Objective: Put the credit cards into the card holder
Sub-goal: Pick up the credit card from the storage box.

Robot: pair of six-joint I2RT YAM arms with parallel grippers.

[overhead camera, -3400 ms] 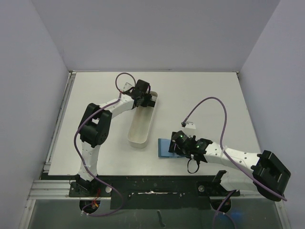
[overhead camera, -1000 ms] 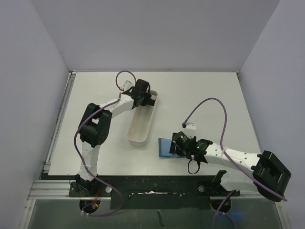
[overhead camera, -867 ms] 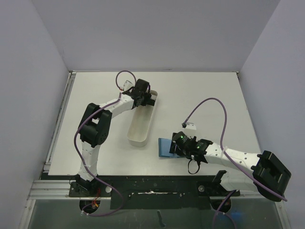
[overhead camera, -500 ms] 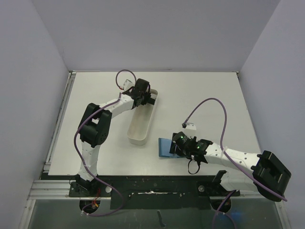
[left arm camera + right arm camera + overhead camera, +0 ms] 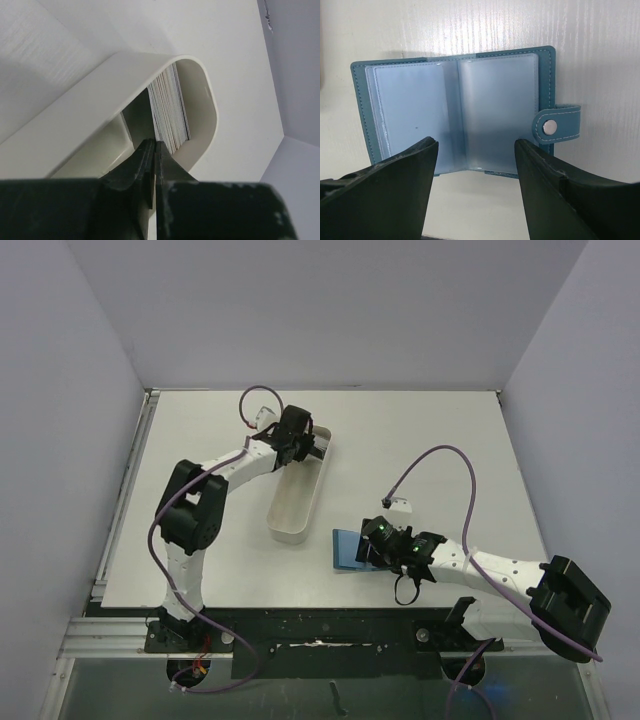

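**A:** Setting: pale lilac walls [image 5: 320, 310], matt white bench [image 5: 420, 440]. Step in hand?

**B:** Drawing one of the cards [image 5: 170, 110]. Left end effector [image 5: 151, 150] fully closed at the stack's near lower corner; whether a card is nipped, cannot tell. Advised: lift slowly along the card's own plane, so the neighbours are not dragged out.

**A:** Items, descending?

**B:** Tray [image 5: 297, 495]: long, round-ended, smooth white plastic.
Holder [image 5: 455, 107]: teal, stitched, lying open on the bench near the tray's front end. Glossy clear pockets [image 5: 497, 110], metal-studded snap tab [image 5: 555, 125]. Right end effector [image 5: 475, 150] spread wide at its edge, gripping nothing.
Cards: thin, stiff, packed on edge at the tray's far end.
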